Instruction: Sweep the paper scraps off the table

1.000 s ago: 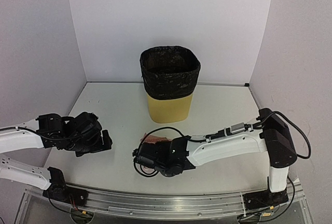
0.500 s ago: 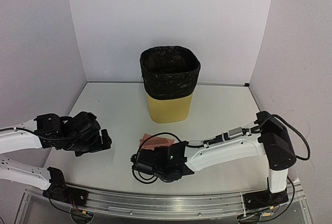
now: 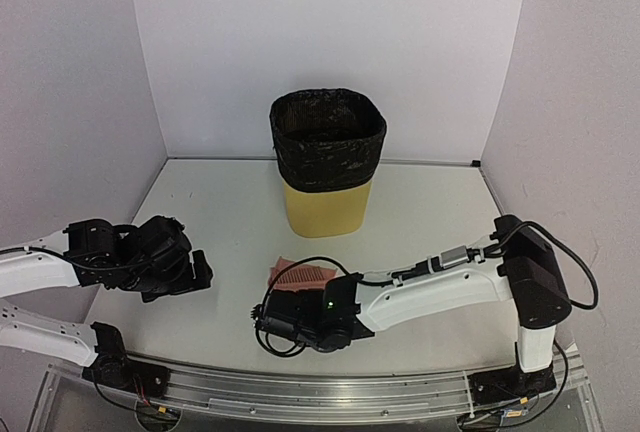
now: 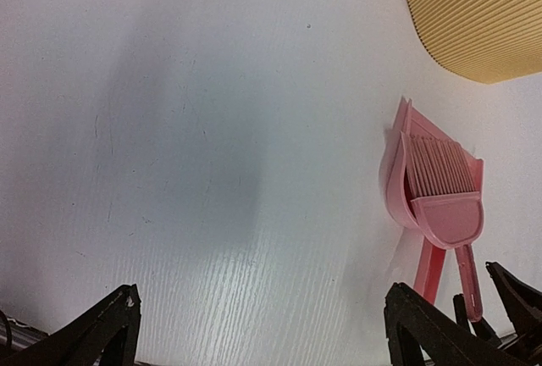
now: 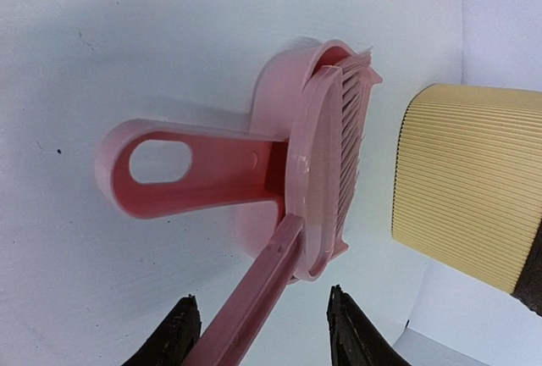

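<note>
A wide white bench [image 3: 420, 222] with white walls on three sides and a metal rail along its front edge. Two white and black arms reach in from that edge. The left arm [image 3: 30, 267] lies low at the bench's left side. Its tool [image 4: 262, 324] has its fingers spread wide apart over bare bench, holding nothing. The right arm [image 3: 440, 287] stretches across to the middle front.

A bin [image 3: 327, 167] stands toward the back centre, ribbed yellow below, with a black bag folded over its rim.

Just in front of the bin a pink dustpan [image 5: 220, 171] lies flat on the bench, its looped handle pointing away from the bin. A pink brush [image 5: 318, 154] rests in the pan, bristles toward the bin. Its long handle runs back between the fingers of the right tool [image 5: 261, 298]. Those fingers stand apart, with a gap showing beside the handle, so they do not clamp it.

The paper scraps do not show in any view, and the bin's inside is too dark to read.
</note>
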`<act>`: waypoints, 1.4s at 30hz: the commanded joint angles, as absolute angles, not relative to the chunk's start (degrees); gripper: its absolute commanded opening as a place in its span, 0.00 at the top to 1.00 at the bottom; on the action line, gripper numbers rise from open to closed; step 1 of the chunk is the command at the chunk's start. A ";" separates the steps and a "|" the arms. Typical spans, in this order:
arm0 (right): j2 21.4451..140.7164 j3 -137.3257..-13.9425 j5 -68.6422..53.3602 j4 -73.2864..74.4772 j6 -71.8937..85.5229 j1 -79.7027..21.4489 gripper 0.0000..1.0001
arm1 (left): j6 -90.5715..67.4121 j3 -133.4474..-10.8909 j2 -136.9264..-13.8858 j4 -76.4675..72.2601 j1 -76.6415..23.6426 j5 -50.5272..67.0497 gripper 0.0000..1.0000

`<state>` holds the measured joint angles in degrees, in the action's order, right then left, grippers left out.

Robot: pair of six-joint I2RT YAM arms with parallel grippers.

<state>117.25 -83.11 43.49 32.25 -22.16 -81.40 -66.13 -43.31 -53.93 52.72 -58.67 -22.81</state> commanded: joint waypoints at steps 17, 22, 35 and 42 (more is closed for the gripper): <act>99.82 -81.77 27.85 32.89 -14.90 -81.53 0.22 | -65.09 -46.19 -55.32 51.67 -58.71 -23.52 0.00; 93.12 -79.94 22.84 32.60 -5.90 -77.06 0.12 | -64.70 -47.04 -56.12 50.04 -58.71 -22.47 0.00; 72.62 -57.03 9.71 31.64 27.28 -36.81 0.08 | -55.76 -43.43 -58.37 36.00 -48.61 -14.41 0.00; 63.68 -44.90 10.82 31.36 31.85 -21.91 0.08 | -52.32 -42.90 -62.57 32.33 -41.43 -9.44 0.00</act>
<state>68.98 -49.84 9.99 31.20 26.83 -26.14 -55.80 -43.18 -60.38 36.28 -44.20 -13.17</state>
